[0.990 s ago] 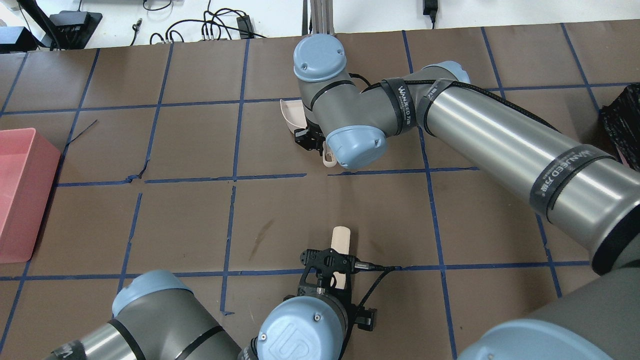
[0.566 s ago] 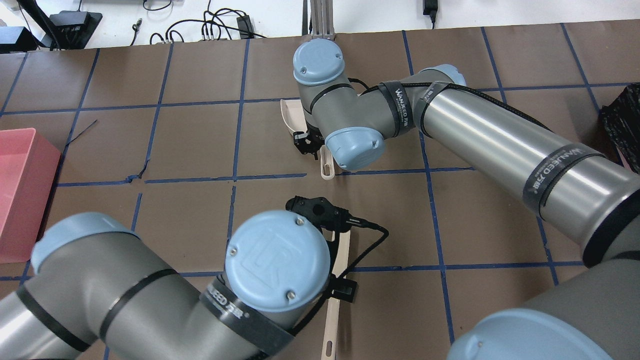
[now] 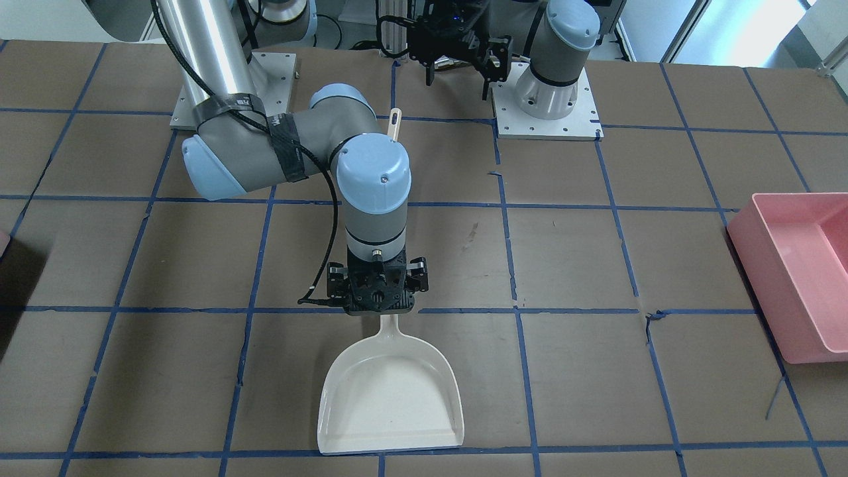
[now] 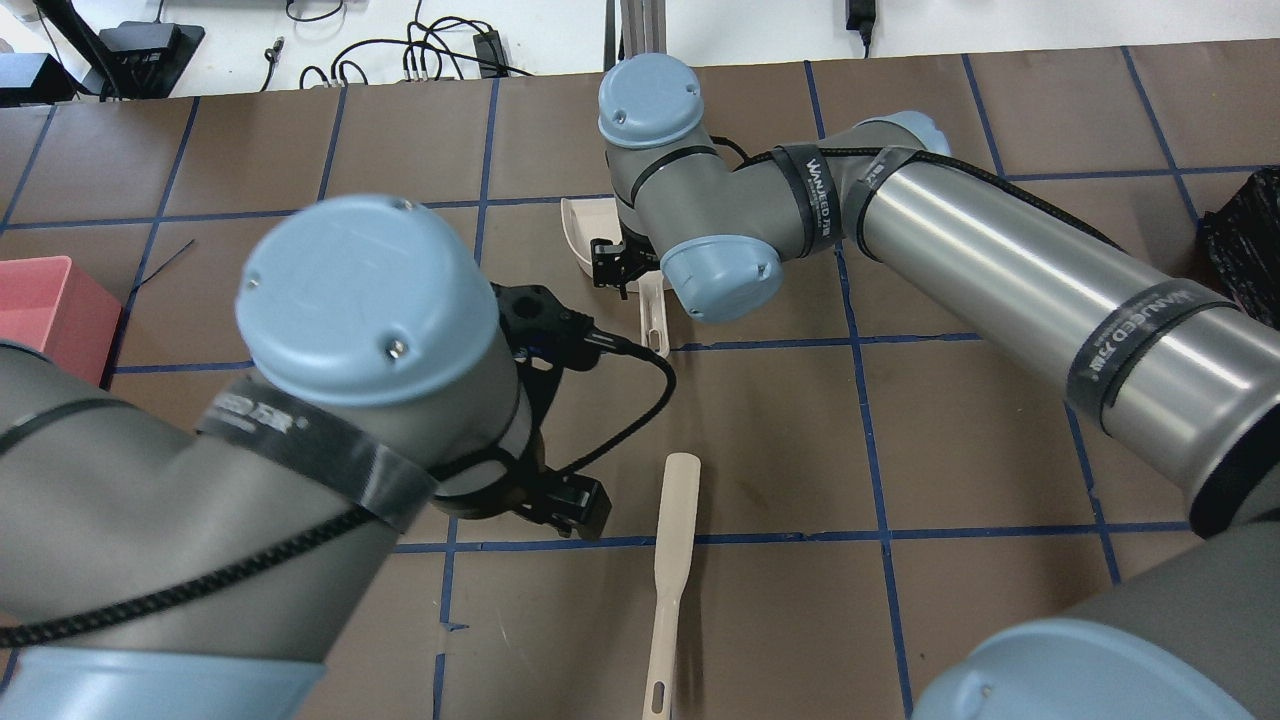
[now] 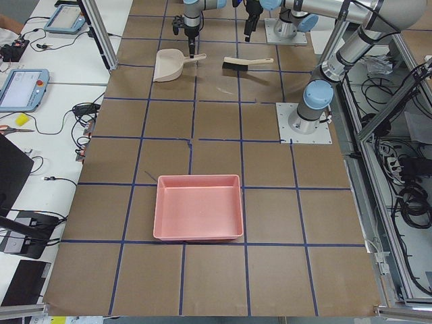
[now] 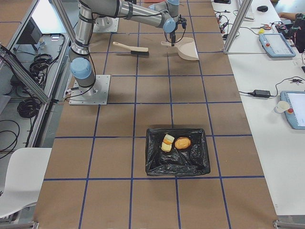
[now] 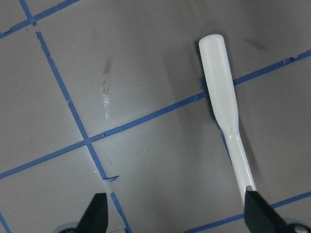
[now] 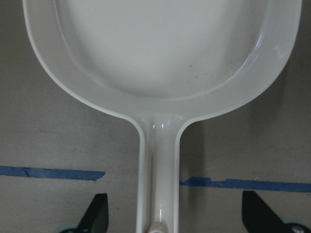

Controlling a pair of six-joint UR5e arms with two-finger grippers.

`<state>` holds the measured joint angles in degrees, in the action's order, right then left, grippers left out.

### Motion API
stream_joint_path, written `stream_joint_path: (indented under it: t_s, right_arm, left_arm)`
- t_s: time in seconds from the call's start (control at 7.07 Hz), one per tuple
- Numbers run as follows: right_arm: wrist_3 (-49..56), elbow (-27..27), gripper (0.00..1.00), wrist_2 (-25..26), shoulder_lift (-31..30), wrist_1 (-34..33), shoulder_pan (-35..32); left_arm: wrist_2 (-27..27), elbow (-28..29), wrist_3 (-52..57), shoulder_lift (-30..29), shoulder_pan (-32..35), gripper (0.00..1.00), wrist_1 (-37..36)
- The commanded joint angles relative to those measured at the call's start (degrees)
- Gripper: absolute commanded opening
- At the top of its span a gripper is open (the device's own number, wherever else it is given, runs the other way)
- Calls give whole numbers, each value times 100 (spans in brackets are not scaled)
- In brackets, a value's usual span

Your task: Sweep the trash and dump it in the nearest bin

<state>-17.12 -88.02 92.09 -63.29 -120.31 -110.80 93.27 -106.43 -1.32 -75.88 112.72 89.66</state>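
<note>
Trash in the bin we see only from the right end; left hand gapes above the brush, right hand astride the dustpan handle, neither touching.

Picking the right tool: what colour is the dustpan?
Cream-white; the dustpan shows best in the exterior front-facing view.

Brown table, blue tape grid

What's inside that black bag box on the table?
The black-lined bin holds an orange-brown lump and a pale piece beside it. The bag's folds and the lumps cover the bottom, so anything more there is hidden.
</note>
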Motion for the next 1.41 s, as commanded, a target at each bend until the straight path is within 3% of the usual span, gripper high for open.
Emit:
stream_joint_path:
  t_s: [0.0,0.14,0.57,0.71,0.99,1.27]
  right_arm:
    - [243,318,100,-120,-602,915,408]
    - [401,512,100,-190,-927,1731,610]
    - [1041,584,99,-148,-1956,3238,1103]
    - [1071,540,100,-130,-2202,3494,1270]
    - [1560,453,99,-164,-2449,4065,1753]
    - [1572,137,96,-191,-2723,3807,1860]
  left_arm:
    - [-2,360,945,12,-1037,100,508]
    - [-36,369,1037,12,-1503,100,509]
    - [-115,623,1957,-146,-2760,100,456]
    - [-116,859,2117,-260,-3130,100,421]
    - [-90,1543,2154,-811,-3257,100,404]
    - [-72,1801,2154,-1025,-3266,100,412]
